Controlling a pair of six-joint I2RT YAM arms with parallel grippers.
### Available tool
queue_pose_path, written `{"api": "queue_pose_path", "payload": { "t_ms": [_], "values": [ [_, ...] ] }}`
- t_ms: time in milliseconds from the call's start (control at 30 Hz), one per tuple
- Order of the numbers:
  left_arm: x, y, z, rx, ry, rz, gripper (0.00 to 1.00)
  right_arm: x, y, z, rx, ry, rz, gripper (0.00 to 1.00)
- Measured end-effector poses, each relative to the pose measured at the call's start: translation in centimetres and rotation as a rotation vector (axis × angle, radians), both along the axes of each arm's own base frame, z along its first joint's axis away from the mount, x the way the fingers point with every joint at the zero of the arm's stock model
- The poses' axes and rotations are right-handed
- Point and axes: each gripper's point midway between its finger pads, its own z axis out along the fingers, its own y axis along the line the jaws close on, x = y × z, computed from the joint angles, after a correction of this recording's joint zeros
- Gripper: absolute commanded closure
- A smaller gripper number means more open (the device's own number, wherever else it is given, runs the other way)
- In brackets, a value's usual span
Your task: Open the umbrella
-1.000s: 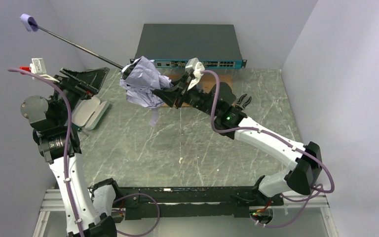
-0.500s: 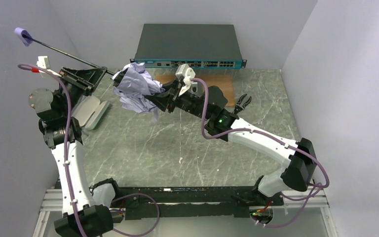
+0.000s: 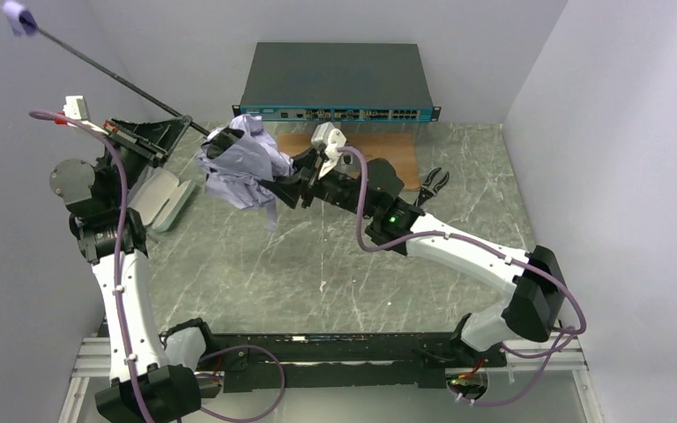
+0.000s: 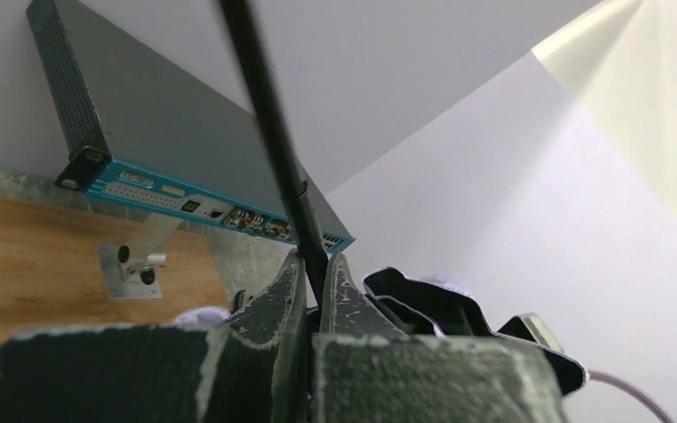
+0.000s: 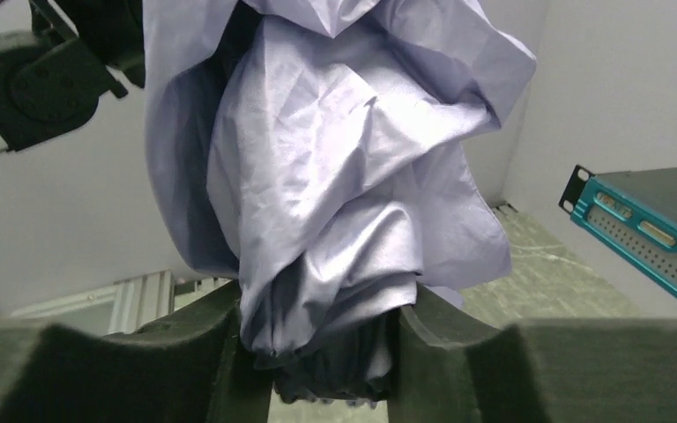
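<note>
While the umbrella (image 3: 242,167) is held aloft just in front of the network switch (image 3: 335,79), its thin shaft (image 4: 269,132) is pinched tight in the left gripper (image 4: 316,275), apparently to anchor the stem. The bunched canopy (image 5: 335,176) is clamped by the right gripper (image 5: 331,352), likely so it can be driven along the shaft. The handle (image 3: 19,16) is raised far beyond the switch's left end. The canopy is seen crumpled, so opening is judged unfinished.

Thin creased cloth on umbrella (image 5: 344,176), faint sheen; shaft (image 4: 269,132) smooth, dark, semi-gloss. Matt, marbled stone-look table (image 3: 335,256); far board (image 4: 35,264) bare wood grain. On left gripper (image 4: 316,264), fingers (image 4: 275,304) matt black, scuffed, grainy.
</note>
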Motion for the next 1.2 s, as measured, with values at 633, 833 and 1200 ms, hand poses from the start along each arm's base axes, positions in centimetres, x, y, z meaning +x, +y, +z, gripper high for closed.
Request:
{"api": "queue_pose_path", "payload": {
  "t_ms": [633, 833, 1200],
  "values": [
    [-5.0, -13.0, -5.7, 0.6, -0.291, -0.367, 1.0, -1.2, -9.5, 0.8, -0.2, 0.013, -0.021, 0.26],
    [-6.4, -16.6, -7.4, 0.696, -0.373, -0.503, 1.0, -1.3, -6.8, -1.9, -0.241, 0.105, 0.09, 0.49],
    [-8.0, -17.5, -7.2, 0.829, -0.514, -0.526, 1.0, -4.8, -9.6, -9.8, -0.523, 0.136, 0.172, 0.67]
  ]
}}
